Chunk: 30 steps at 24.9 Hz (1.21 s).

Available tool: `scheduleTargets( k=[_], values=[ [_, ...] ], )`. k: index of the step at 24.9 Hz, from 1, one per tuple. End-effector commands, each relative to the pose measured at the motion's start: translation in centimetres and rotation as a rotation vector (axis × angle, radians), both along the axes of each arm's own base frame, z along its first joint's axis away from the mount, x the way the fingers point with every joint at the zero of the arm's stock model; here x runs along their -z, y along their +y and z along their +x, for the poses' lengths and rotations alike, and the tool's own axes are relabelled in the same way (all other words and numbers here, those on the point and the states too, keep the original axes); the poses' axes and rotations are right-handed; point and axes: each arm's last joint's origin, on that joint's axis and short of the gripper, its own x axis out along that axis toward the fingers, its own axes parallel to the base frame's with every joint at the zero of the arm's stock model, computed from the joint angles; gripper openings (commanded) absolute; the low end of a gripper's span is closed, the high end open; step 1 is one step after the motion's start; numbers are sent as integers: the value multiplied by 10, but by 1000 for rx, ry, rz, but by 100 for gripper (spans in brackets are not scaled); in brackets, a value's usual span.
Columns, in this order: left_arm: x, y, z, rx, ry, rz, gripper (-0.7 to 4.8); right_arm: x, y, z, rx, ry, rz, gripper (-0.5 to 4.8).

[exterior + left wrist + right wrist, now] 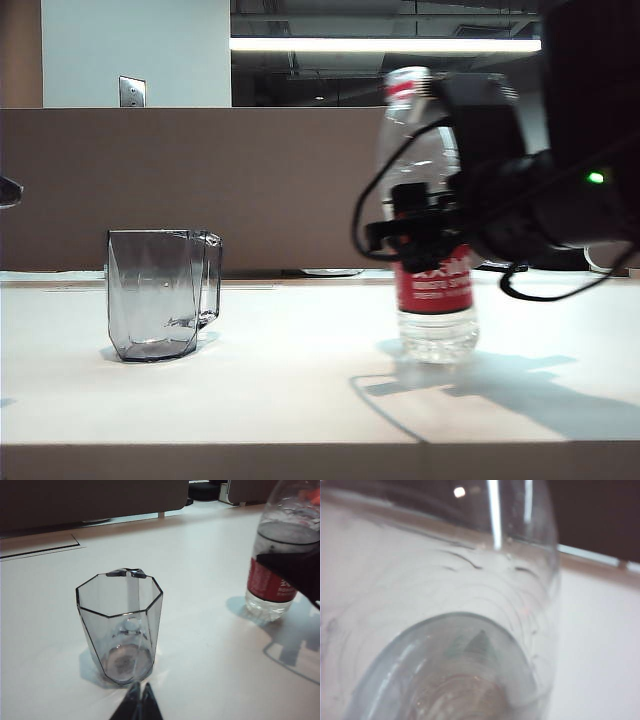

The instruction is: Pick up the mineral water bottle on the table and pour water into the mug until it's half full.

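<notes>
The mineral water bottle [432,290] is upright just above the white desk [300,390], toward the right side and back from the tan front edge. Its red-and-white label is showing below the black arm, and clear water [285,535] is filling it to above the label. The right hand [415,228] is sitting at the bottle's mid-height, coming in from the right edge of the desk, with its black fingers pressing against the bottle's sides; it is clamping on the bottle, whose base is just off the desk. In the right wrist view the bottle's clear ribbed wall [445,610] is filling nearly the whole picture, so close that the fingers themselves are not showing there.

The smoky grey faceted mug [160,295] is standing upright toward the left side of the desk, well apart from the bottle, its handle pointing toward the bottle. It is looking dry inside.

The left hand [137,705] is hanging just beside the mug on its near side, holding nothing; its two dark fingertips are lying together, almost touching.
</notes>
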Motion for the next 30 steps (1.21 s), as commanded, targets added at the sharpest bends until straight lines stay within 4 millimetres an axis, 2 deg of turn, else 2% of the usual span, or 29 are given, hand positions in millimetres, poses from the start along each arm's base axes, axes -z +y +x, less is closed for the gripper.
scheduleTargets(
  k=[1, 5, 7, 15, 20, 25, 30],
  values=[
    [-2, 0, 0, -1, -12, -7, -5, -8, 24, 11, -62, 29, -158, 247],
    [-2, 0, 0, -1, -12, -7, -5, -21, 43, 23, -86, 40, -195, 247],
    [-2, 1, 1, -13, -12, -6, -5, -34, 55, 35, -99, 66, -252, 247],
    [-3, 14, 6, -151, -18, -8, -5, -51, 67, 48, -141, 55, -442, 247],
    [-6, 16, 5, -167, -52, -25, -5, -52, 71, 48, -177, 73, -520, 247],
    [-7, 16, 4, -167, -64, -30, -5, -51, 81, 39, -249, 20, -633, 247],
    [-8, 17, 4, -167, -75, -36, -5, -50, 83, 36, -256, 0, -710, 247]
  ],
)
